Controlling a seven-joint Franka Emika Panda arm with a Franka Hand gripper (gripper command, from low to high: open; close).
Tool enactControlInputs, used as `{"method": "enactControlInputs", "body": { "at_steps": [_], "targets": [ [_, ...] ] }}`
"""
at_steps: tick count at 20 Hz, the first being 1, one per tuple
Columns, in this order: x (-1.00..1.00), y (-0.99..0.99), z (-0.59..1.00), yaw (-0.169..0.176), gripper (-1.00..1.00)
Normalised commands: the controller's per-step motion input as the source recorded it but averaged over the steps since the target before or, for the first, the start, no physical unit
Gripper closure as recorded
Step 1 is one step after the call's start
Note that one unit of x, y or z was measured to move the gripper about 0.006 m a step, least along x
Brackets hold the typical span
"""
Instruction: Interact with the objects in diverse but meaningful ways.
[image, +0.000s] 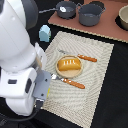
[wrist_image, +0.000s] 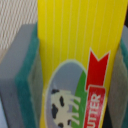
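Observation:
In the wrist view a flat yellow packet (wrist_image: 75, 45) with a red mark and a cow picture fills the frame, upright between my grey, green-edged pads (wrist_image: 22, 75). My gripper (wrist_image: 75, 80) is shut on it. In the exterior view the gripper (image: 44, 85) hangs over the near exterior-left edge of the beige placemat (image: 95, 75), and the arm hides the packet. A light-blue and white carton (image: 45, 33) stands upright off the mat's far exterior-left corner. The orange block and white shaker are not clearly in view.
A bread roll on a plate (image: 68, 65) sits mid-mat, with an orange-handled knife (image: 72, 83) nearer and an orange-handled fork (image: 86, 58) beyond. Two grey pots (image: 67, 9) (image: 91, 14) stand on the far board, one holding something white. A bowl (image: 123, 17) is at the far exterior right.

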Motion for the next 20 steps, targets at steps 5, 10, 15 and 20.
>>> {"method": "enactControlInputs", "body": {
  "at_steps": [5, 10, 15, 20],
  "targets": [
    [1.0, 0.0, 0.02, 0.0, 1.0],
    [1.0, 0.03, 0.01, 0.0, 1.0],
    [0.74, 0.15, 0.19, 0.0, -1.0],
    [0.52, 0.14, 0.73, -0.011, -1.0]
  ]
}}
